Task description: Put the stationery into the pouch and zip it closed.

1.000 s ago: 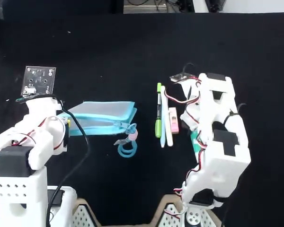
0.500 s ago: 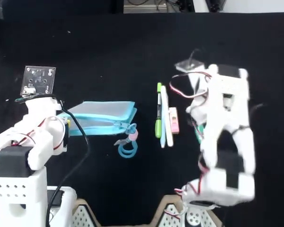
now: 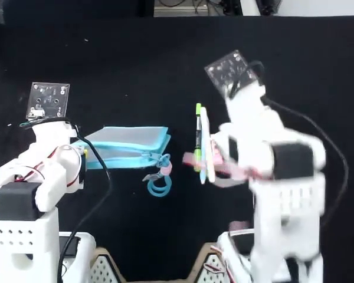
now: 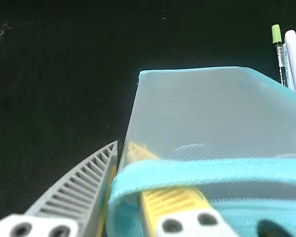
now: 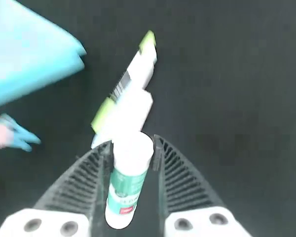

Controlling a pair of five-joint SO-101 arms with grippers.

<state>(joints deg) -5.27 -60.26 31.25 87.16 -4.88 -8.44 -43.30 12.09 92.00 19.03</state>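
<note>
A light blue mesh pouch (image 3: 127, 147) lies left of centre, its zipper end with a blue ring pull (image 3: 158, 187) facing the pens. My left gripper (image 4: 123, 145) is shut on the pouch (image 4: 207, 113) at its other end, one finger inside and one outside. A green pen (image 3: 197, 138) and a white pen (image 3: 205, 141) lie side by side at the centre. My right gripper (image 5: 132, 140) is shut on a white and green tube (image 5: 128, 187), held above the pens (image 5: 133, 84). In the high view the right gripper (image 3: 209, 165) hangs blurred over the pens' near ends.
The table is covered in black cloth (image 3: 135, 71). Both arm bases (image 3: 23, 247) stand at the front edge. Behind the pouch and pens the cloth is bare up to the far edge.
The right arm has lifted from beside the pens and swung left over them with the tube in its gripper. The left arm and the pouch have not moved.
</note>
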